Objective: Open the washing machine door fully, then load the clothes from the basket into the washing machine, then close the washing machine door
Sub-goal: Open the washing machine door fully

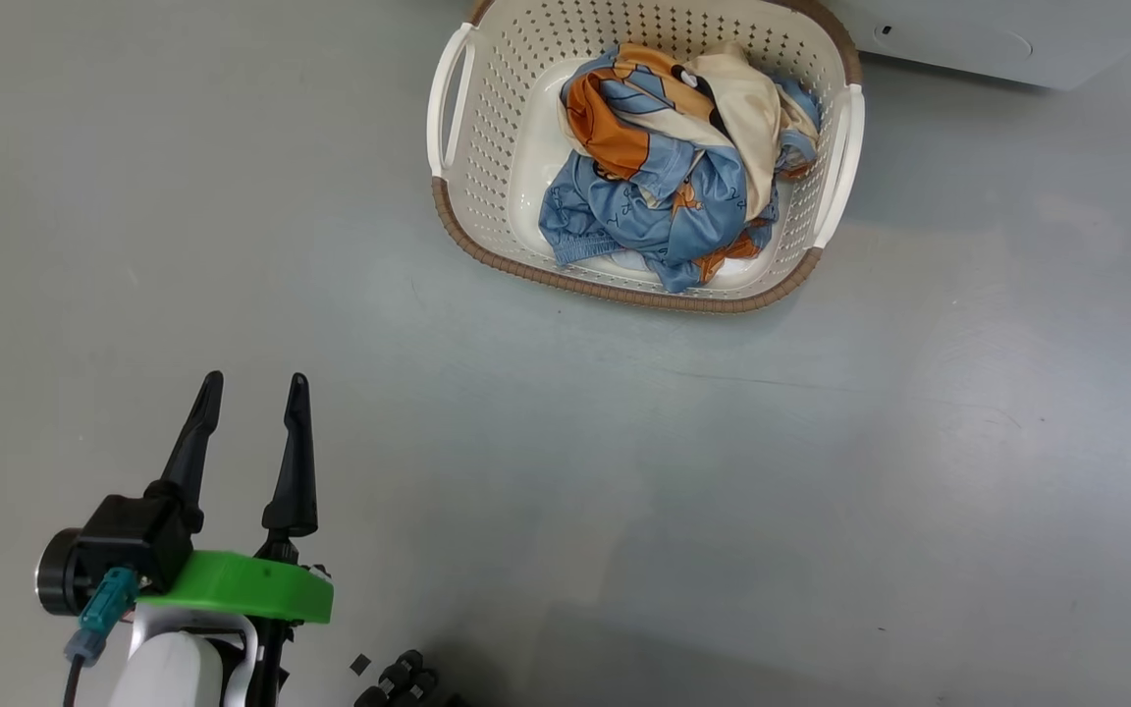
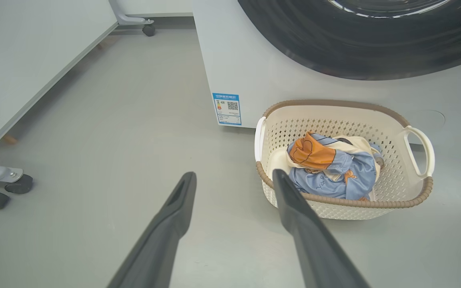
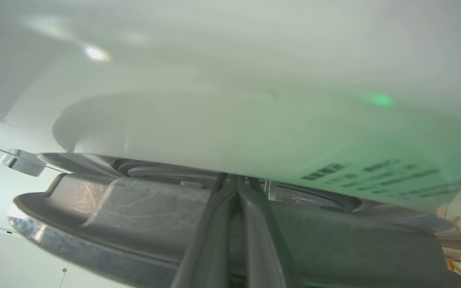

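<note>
Basket (image 1: 487, 147) on floor, clothes (image 1: 669, 162) heaped inside (blue, orange, cream)

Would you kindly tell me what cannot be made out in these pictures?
1. washing machine door: left wrist view, cut off by the top edge.
2. right end effector: right wrist view, shut, tips in a blurred gap; contact unclear.
3. sticker: left wrist view, print too small to read.
4. basket floor: head view, partly hidden under the clothes.
</note>
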{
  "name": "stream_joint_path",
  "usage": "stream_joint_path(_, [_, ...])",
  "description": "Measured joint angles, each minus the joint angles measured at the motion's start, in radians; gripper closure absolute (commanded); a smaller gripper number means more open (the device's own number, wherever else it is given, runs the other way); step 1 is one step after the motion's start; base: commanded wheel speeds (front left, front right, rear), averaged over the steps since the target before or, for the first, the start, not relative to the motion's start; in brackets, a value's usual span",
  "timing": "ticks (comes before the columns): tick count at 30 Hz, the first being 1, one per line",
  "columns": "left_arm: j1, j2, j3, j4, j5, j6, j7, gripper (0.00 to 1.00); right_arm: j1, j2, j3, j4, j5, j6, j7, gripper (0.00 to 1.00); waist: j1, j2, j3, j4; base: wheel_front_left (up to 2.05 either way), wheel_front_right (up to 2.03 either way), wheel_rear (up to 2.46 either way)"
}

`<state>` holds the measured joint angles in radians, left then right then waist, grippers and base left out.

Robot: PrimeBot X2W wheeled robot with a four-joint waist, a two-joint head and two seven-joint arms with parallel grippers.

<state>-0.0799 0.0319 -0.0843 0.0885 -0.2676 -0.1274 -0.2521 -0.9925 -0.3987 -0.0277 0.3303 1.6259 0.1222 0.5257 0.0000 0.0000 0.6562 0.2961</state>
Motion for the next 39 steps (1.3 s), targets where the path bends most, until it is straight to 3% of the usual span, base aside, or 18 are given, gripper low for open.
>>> stream_joint_path(39, [-0.022, -0.003, 0.027, 0.028, -0.002, 0.000, 0.000, 0.00, -0.014, 0.034, 0.057, 0.019, 0.002, -0.001, 0.106, 1.00, 0.0000, 0.0000, -0.042, -0.057, 0.00, 0.00, 0.00])
